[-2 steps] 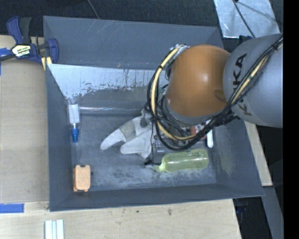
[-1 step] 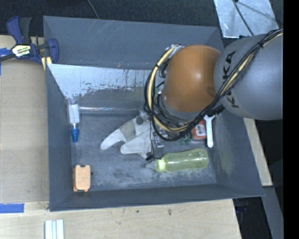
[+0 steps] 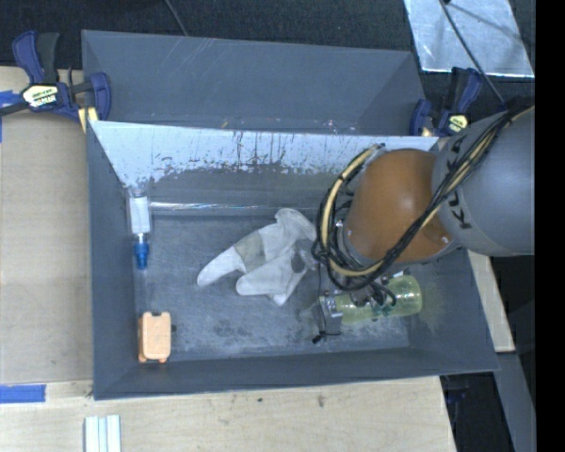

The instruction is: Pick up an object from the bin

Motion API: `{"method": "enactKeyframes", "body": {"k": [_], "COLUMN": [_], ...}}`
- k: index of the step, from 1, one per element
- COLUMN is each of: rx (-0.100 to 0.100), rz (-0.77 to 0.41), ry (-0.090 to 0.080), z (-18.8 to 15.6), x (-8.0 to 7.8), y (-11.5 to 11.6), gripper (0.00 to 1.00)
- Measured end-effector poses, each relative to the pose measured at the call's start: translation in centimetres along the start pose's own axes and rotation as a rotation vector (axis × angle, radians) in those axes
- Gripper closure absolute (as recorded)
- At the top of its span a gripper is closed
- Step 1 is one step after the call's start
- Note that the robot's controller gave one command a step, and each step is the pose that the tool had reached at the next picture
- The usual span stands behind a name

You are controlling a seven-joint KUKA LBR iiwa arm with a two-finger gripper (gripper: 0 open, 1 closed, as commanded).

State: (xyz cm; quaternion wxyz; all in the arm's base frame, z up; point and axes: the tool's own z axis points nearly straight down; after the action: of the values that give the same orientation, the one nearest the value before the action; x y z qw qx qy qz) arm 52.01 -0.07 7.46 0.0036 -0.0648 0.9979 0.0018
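My gripper [image 3: 326,320] is low over the bin floor at the right front, under the orange wrist cover. It sits at the left end of a pale green clear bottle [image 3: 402,299] that lies on its side in the bin's right front part. The bottle's left part is hidden by the gripper, so I cannot tell whether the two touch. A crumpled white cloth [image 3: 260,260] lies just left of the gripper in the middle of the bin.
A white syringe-like tube with a blue tip [image 3: 139,228] lies along the left wall. An orange block [image 3: 155,336] rests in the front left corner. The arm and its cables cover the bin's right part.
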Motion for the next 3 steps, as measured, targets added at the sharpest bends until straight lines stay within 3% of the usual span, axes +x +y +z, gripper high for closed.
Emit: {"method": "enactKeyframes", "body": {"k": [1, 2, 3], "rx": [0.003, -0.001, 0.004], "rz": [-0.174, 0.003, -0.172], "ry": [0.004, -0.001, -0.006], "z": [0.4, 0.0, 0.1], "x": [-7.0, 0.1, -7.3], "y": [2.4, 0.0, 2.4], "gripper": [0.0, 0.0, 1.0]}}
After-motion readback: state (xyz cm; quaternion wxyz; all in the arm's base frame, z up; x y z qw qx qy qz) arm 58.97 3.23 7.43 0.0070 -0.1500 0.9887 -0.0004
